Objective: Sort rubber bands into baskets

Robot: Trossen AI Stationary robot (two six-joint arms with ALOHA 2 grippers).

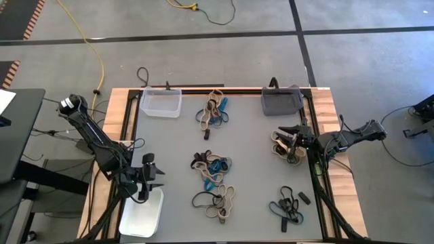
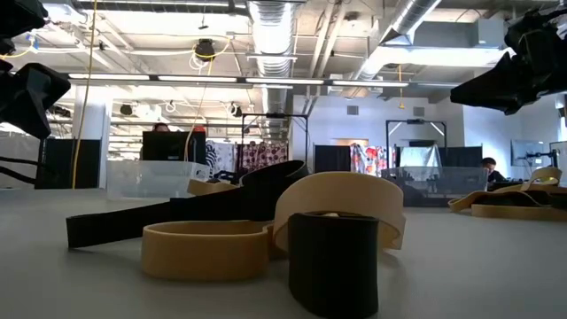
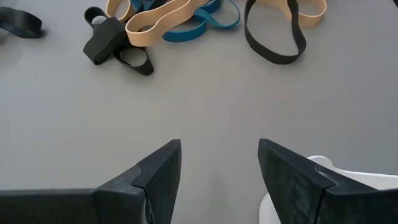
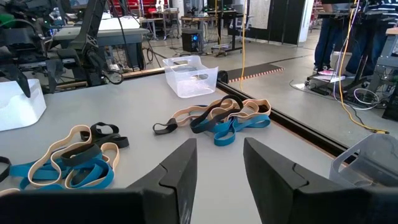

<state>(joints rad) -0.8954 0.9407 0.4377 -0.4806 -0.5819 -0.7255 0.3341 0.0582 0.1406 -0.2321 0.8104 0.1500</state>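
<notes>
High view had the whole bench (image 1: 251, 163) laid out: rubber bands (image 1: 213, 169) sat in loose piles across the middle, with another pile (image 1: 214, 112) up between the clear basket (image 1: 161, 103) and the dark grey basket (image 1: 281, 102), and one more (image 1: 287, 205) near the front right. The white basket (image 1: 141, 215) sat at the front left corner. The left gripper (image 1: 150, 176) hovered just beside the white basket, and its wrist view showed its jaws apart with nothing between them, bare bench below. The right gripper (image 1: 293, 139) was over a tan and black tangle (image 1: 287, 146) just below the grey basket; its jaws stood apart in the wrist view, empty, with teal, tan and black bands (image 4: 217, 118) lying ahead of them.
</notes>
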